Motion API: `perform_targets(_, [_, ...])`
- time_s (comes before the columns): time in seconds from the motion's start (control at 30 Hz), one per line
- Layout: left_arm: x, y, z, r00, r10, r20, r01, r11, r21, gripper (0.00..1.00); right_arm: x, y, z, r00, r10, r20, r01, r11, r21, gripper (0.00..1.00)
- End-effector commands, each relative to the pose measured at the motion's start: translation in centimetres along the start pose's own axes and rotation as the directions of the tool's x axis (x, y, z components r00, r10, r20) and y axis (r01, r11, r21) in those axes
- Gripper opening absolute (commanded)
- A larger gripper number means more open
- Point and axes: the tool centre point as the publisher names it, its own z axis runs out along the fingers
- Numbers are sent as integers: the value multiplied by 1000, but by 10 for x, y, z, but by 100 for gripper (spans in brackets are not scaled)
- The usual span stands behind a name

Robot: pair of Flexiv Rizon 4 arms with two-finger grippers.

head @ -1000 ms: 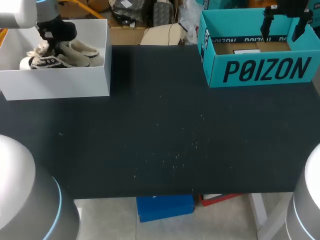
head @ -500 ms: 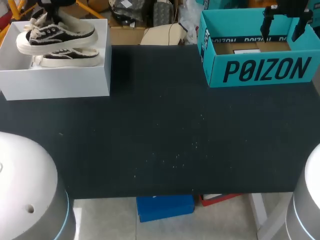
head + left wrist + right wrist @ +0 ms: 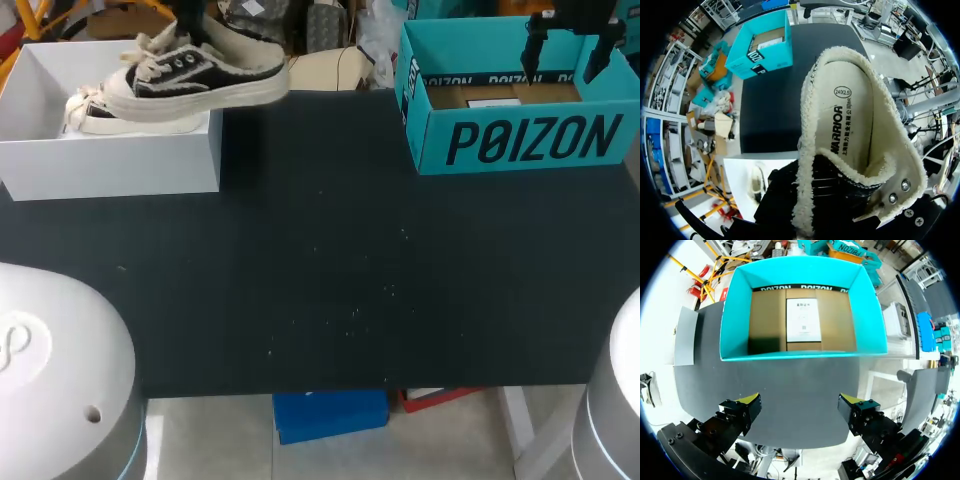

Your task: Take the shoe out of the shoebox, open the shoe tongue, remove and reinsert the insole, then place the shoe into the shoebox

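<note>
Up and over goes the shoe [image 3: 200,75]. A moment ago it hung right above the white box [image 3: 110,160] in the upper left of the frame. Now it has slid to the right and sticks out past the box's right wall, with its heel over the back edge of the black table [image 3: 330,270]. It is up in the air and touches nothing below it. Its toe points left and its heel points right.

The left claw [image 3: 187,28] comes down from the top edge of the frame and pinches the shoe near the laces. In the left wrist view the shoe [image 3: 855,125] fills the space right in front of the claw. Its fuzzy cream inside faces the camera, and the yellow tips are hidden behind it.

A second shoe [image 3: 130,118] lies in the white box, under the toe of the lifted one.

The right claw [image 3: 565,45] hangs over the blue-green box [image 3: 520,140] in the upper right of the frame, just as it did before. In the right wrist view its two fingers [image 3: 747,402] are spread wide apart. They hold nothing and touch nothing. The blue-green box [image 3: 735,315] sits ahead of them, with a brown floor and a white paper inside.
</note>
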Motion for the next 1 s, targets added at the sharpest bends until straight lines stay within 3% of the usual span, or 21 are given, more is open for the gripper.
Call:
perform_targets(0.03, [35,-65,34,998,7,55,-4,998,-63,0,0,0,0,1000,0,0,0,1000,1,100])
perform_targets(0.23, [61,-123,85,1000,20,-18,-21,998,-52,0,0,0,0,1000,0,0,0,1000,1,100])
perform_targets(0.47, [74,-154,135,995,62,-77,-65,997,-48,0,0,0,0,1000,0,0,0,1000,1,100])
perform_targets(0.83, [79,-154,220,991,65,-121,-75,994,-76,0,0,0,0,1000,0,0,0,1000,1,100])
perform_targets(1.0, [76,-148,247,992,67,-107,-76,994,-81,0,0,0,0,1000,0,0,0,1000,1,100])
